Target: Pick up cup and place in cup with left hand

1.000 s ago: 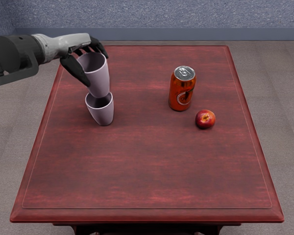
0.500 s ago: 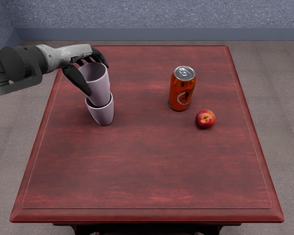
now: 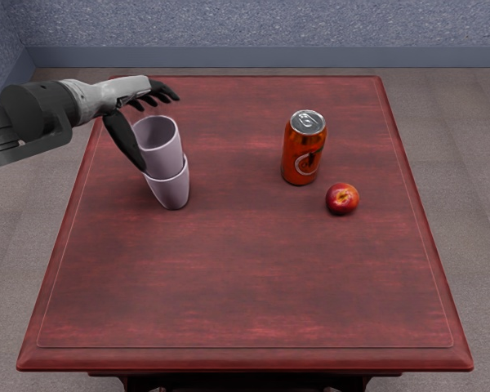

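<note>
The upper cup (image 3: 162, 155) sank deeper into the lower cup (image 3: 171, 193), robot hand (image 3: 129, 93) spread, empty.

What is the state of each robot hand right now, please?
Left robot hand: open, fingers spread, holding nothing; thumb beside the upper cup.
Right robot hand: out of view, so it cannot be told.

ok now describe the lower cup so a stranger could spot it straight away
On the red table, look left, near the robot hand. The lower cup there is pale purple and stands upright on the table. What sets it apart is the matching upper cup rising from its mouth.
</note>
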Robot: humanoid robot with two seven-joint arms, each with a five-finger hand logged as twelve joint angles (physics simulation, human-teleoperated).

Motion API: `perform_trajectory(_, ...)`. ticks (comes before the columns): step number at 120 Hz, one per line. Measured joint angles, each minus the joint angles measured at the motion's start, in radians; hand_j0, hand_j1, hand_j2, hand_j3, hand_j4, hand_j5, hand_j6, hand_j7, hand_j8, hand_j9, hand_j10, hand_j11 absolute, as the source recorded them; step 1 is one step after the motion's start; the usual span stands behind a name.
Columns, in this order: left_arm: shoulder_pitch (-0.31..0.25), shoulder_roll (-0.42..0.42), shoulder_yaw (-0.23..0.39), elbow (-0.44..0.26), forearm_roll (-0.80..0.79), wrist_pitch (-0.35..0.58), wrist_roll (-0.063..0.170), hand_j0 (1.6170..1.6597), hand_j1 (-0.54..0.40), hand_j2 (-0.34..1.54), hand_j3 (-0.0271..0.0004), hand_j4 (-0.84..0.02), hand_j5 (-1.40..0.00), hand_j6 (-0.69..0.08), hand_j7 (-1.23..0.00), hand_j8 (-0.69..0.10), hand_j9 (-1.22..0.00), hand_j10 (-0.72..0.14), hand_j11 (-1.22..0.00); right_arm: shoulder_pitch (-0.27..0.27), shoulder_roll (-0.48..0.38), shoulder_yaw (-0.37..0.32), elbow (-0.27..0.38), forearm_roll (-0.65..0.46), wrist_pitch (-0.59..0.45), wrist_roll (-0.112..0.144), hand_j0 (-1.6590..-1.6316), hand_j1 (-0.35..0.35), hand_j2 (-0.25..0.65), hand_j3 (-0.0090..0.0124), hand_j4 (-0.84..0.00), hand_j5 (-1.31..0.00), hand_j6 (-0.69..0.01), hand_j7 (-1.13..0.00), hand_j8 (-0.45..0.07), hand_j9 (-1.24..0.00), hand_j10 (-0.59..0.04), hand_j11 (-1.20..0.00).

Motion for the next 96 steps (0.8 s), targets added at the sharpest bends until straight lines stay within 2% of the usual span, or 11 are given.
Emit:
perform_trajectory(12,0.024,0.000,-0.004,0.004,-0.037,-0.003,0.000,1.6572,0.191,0.04,0.0000,-0.116,-0.19,-0.090,-0.19,-0.097,-0.19,-0.134,-0.19,0.000,0.000,0.000,0.000,0.000,0.000,0.000,-1.6581,-0.349,0.000,0.0000,0.000,0.00,0.001,0.00,0.000,0.00,0.000,0.00)
perform_trajectory(28,0.013,0.015,-0.034,0.057,-0.289,-0.008,0.000,1.6576,0.263,0.02,0.0000,-0.066,-0.10,-0.054,-0.10,-0.057,-0.10,-0.075,-0.10,0.000,0.000,0.000,0.000,0.000,0.000,0.000,-1.6581,-0.349,0.000,0.0000,0.000,0.00,0.001,0.00,0.000,0.00,0.000,0.00)
perform_trajectory(40,0.016,0.033,-0.063,0.108,-0.411,-0.009,0.000,1.6578,0.292,0.02,0.0000,-0.045,-0.07,-0.038,-0.07,-0.040,-0.07,-0.051,-0.07,0.000,0.000,0.000,0.000,0.000,0.000,0.000,-1.6581,-0.349,0.000,0.0000,0.000,0.00,0.001,0.00,0.000,0.00,0.000,0.00)
perform_trajectory(61,0.040,0.157,-0.088,0.140,-0.486,-0.018,0.000,1.6579,0.318,0.01,0.0000,-0.027,-0.04,-0.025,-0.04,-0.025,-0.04,-0.029,-0.04,0.000,0.000,0.000,0.000,0.000,0.000,0.000,-1.6581,-0.349,0.000,0.0000,0.000,0.00,0.001,0.00,0.001,0.00,0.000,0.00)
perform_trajectory(70,0.042,0.237,-0.091,0.148,-0.550,-0.077,0.000,1.6580,0.323,0.01,0.0000,-0.024,-0.03,-0.023,-0.03,-0.023,-0.03,-0.026,-0.03,0.000,0.000,0.000,0.000,0.000,0.000,0.000,-1.6581,-0.349,0.000,0.0000,0.000,0.00,0.001,0.00,0.001,0.00,0.000,0.00)
perform_trajectory(78,0.045,0.304,-0.092,0.159,-0.633,-0.179,0.000,1.6580,0.325,0.01,0.0000,-0.023,-0.03,-0.022,-0.03,-0.022,-0.03,-0.024,-0.03,0.000,0.000,0.000,0.000,0.000,0.000,0.000,-1.6581,-0.349,0.000,0.0000,0.000,0.00,0.001,0.00,0.000,0.00,0.000,0.00)
perform_trajectory(86,0.061,0.326,-0.093,0.200,-0.746,-0.290,0.000,1.6580,0.326,0.01,0.0000,-0.022,-0.03,-0.022,-0.03,-0.022,-0.03,-0.023,-0.03,0.000,0.000,0.000,0.000,0.000,0.000,0.000,-1.6581,-0.349,0.000,0.0000,0.000,0.00,0.001,0.00,0.000,0.00,0.000,0.00)
perform_trajectory(96,0.076,0.334,-0.093,0.275,-0.903,-0.359,0.000,1.6580,0.327,0.00,0.0000,-0.022,-0.03,-0.022,-0.03,-0.022,-0.03,-0.022,-0.03,0.000,0.000,0.000,0.000,0.000,0.000,0.000,-1.6581,-0.349,0.000,0.0000,0.000,0.00,0.001,0.00,0.001,0.00,0.000,0.00)
